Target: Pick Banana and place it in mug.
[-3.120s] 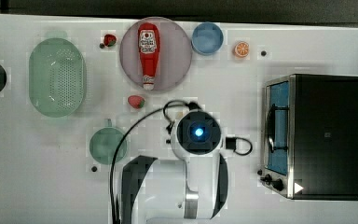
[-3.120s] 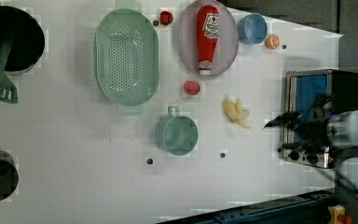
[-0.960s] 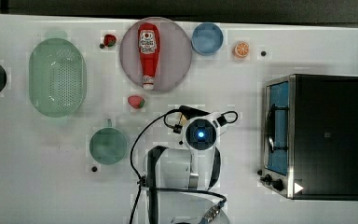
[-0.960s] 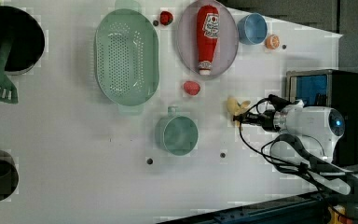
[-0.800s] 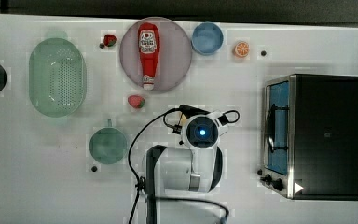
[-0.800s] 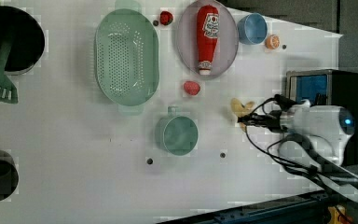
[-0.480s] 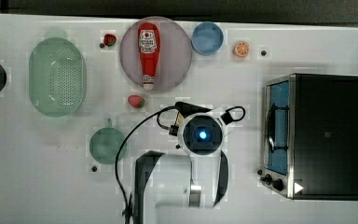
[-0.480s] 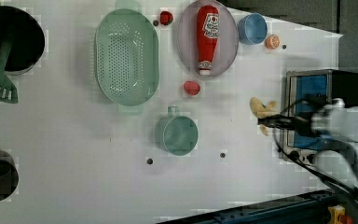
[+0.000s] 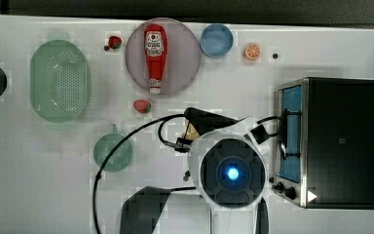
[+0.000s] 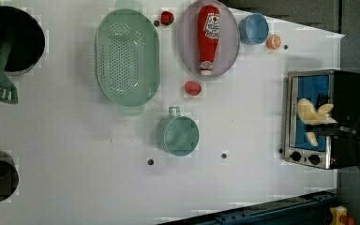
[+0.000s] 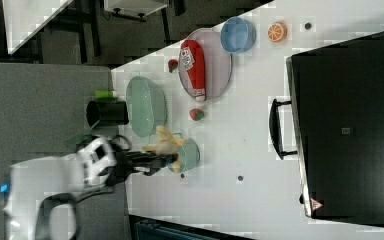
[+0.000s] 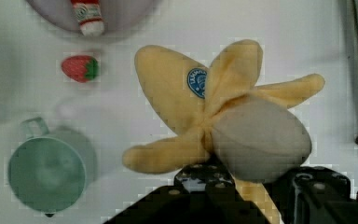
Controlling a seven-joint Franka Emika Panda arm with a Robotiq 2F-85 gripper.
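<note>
Banana [image 12: 223, 126] is clamped in the gripper [image 12: 242, 184], peel flaps splayed, held up off the table to the top view's right of the mug [image 9: 113, 152]. I'd carry it over until it hangs centred above the mug's mouth, then lower before letting go, since those flaps could catch the rim. 1 strawberry [image 9: 142, 106] sits near the mug, the toaster oven [image 9: 338, 141] far right; path looks free.

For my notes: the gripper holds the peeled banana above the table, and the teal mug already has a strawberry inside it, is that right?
Not quite: the wrist view shows the mug empty; the strawberry lies on the table beside it. The gripper does hold the peeled banana aloft.
</note>
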